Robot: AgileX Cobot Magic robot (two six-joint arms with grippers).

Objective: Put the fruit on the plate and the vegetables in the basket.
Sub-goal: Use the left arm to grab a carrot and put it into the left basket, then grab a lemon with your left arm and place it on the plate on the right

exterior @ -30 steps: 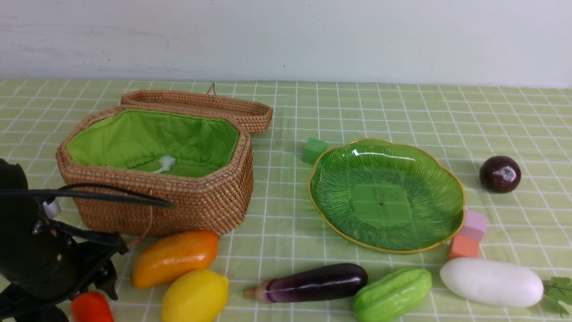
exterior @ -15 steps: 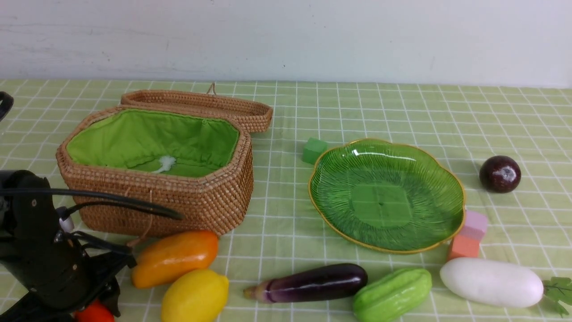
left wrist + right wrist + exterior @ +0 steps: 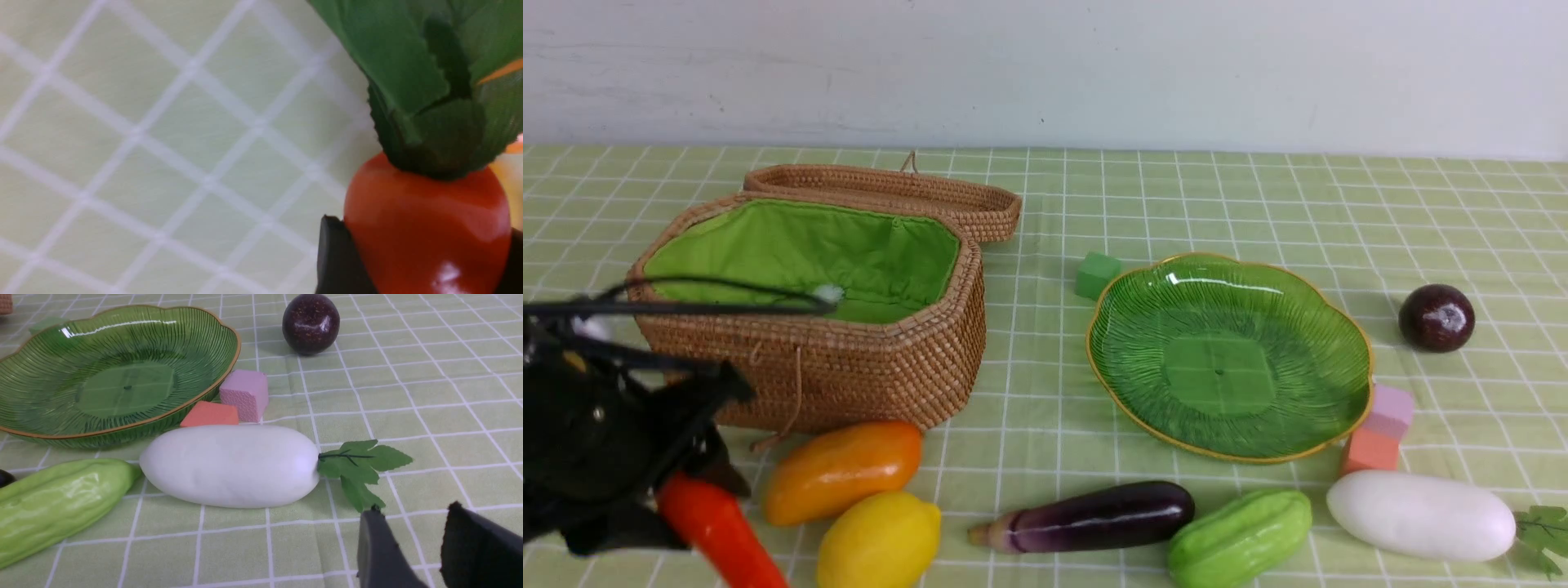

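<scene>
The left gripper [image 3: 425,253] is clamped across the thick upper body of the red-orange vegetable [image 3: 425,212], one finger on each flank just under its green leaves [image 3: 392,61]. Taking the firm body rather than the floppy leaves should give a hold that does not slip. In the front view the vegetable hangs slantwise at the near left corner of the tabletop, in front of the basket [image 3: 849,367]. It seems clear of the cloth, though its tip runs out of the picture. The basket stands on the left half of the tabletop with its lid [image 3: 890,192] thrown back behind it, so the green lining lies open from above. A carry up and over the near wall therefore looks like the step in hand, and only a small whitish thing lies inside yet

The right gripper [image 3: 416,547] has its jaws apart with nothing between them, low beside the radish [image 3: 231,465] at the near right corner, probably waiting its turn. The plate [image 3: 1225,359], right of centre, is bare. The mango [image 3: 841,469] and lemon [image 3: 878,543] lie just before the basket's front wall, and the purple ball [image 3: 1436,318] sits toward the right edge. The eggplant [image 3: 1094,514] and gourd [image 3: 1240,535] lie along the near edge
</scene>
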